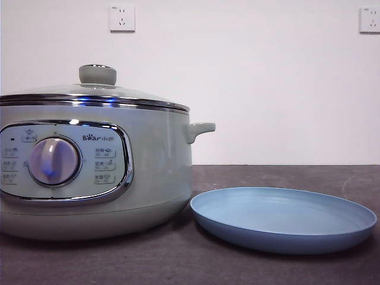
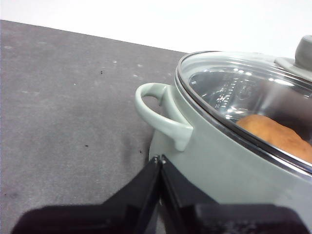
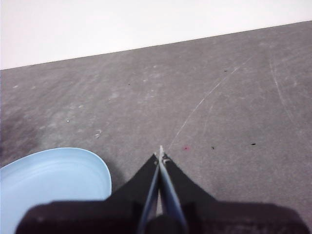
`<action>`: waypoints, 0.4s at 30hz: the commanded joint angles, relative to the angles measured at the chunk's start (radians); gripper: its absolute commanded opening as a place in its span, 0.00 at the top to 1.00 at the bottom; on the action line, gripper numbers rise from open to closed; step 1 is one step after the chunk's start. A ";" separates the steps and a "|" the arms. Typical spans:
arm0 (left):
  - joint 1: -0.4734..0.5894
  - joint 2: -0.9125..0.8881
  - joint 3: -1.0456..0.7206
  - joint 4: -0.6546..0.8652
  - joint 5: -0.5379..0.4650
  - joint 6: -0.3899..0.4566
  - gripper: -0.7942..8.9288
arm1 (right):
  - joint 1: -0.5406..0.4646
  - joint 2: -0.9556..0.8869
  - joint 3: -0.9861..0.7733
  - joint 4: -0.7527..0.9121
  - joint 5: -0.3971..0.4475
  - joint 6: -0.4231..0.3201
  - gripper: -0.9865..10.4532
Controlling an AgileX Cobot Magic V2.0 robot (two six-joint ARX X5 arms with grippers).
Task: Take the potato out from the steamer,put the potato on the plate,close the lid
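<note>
Step in hand: none begun. Lid (image 1: 95, 95) seated on steamer (image 1: 154, 172); potato (image 2: 278, 136) inside, visible through the glass. Plate (image 1: 284, 219) bare on worktop (image 1: 285, 267), at steamer's 3 o'clock in front view. Left tool (image 2: 160, 158) pressed together beside steamer handle (image 2: 161, 114); right tool (image 3: 160, 151) pressed together near plate. Next, as judged: spread left tool, grip knob (image 1: 98, 75), lift lid clear.

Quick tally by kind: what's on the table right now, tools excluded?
steamer: 1
lid: 1, on the steamer
potato: 1, inside under the lid
plate: 1, nothing on it
Total: 4
</note>
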 commanded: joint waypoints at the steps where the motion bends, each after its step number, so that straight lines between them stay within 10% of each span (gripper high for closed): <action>1: 0.003 -0.002 -0.014 0.005 0.002 -0.005 0.92 | 0.000 0.000 -0.010 -0.011 0.003 0.010 0.91; 12: 0.003 -0.002 -0.014 0.036 0.003 -0.007 0.92 | 0.000 0.000 -0.010 0.001 -0.003 0.122 0.91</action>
